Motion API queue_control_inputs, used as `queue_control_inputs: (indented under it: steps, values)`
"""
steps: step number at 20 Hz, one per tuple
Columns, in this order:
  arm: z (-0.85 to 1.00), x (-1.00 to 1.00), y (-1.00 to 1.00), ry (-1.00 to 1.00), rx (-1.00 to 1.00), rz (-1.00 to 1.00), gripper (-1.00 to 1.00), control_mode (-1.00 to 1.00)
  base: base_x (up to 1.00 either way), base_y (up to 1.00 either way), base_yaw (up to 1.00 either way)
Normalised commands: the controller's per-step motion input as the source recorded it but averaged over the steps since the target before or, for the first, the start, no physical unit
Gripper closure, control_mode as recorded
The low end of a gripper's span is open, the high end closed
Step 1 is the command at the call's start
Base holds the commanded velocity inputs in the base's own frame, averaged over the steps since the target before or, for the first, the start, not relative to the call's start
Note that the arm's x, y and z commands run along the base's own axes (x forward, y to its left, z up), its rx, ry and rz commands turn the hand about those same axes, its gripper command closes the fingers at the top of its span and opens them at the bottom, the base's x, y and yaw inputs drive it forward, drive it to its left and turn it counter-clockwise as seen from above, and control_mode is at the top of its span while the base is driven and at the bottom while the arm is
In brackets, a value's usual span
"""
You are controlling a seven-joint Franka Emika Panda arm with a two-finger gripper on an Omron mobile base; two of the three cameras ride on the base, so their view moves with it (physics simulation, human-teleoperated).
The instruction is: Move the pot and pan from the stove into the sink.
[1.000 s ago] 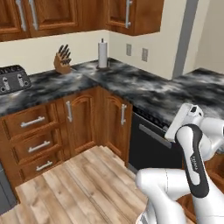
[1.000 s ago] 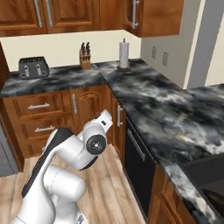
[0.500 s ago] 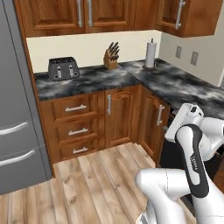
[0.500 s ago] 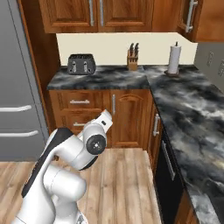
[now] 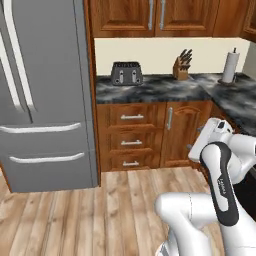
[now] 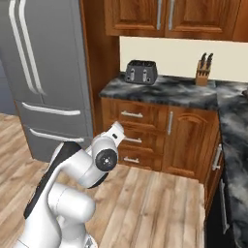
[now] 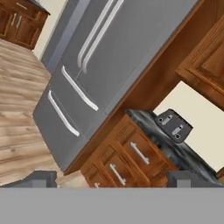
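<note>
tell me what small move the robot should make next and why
Probably keep driving or turning the base to find the stove and sink. The base views face a grey fridge, a toaster and a knife block on the marbled counter. The gripper is open and holds nothing.

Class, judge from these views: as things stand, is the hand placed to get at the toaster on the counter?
Probably not. The toaster sits far back on the counter, and the open hand is folded near the base, floor between.
</note>
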Motion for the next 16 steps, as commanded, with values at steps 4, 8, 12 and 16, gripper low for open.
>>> queue_control_inputs:
  steps: [4,8,12,16]
  values:
    - [0.00,0.00,0.00,0.00,0.00,0.00,-1.00,1.00,-0.03,0.00,0.50]
    - [0.00,0.00,0.00,0.00,0.00,0.00,-1.00,1.00,-0.03,0.00,0.50]
    - [0.00,0.00,0.00,0.00,0.00,0.00,-1.00,1.00,-0.03,0.00,0.50]
    - [0.00,0.00,0.00,0.00,0.00,0.00,-1.00,1.00,-0.03,0.00,0.50]
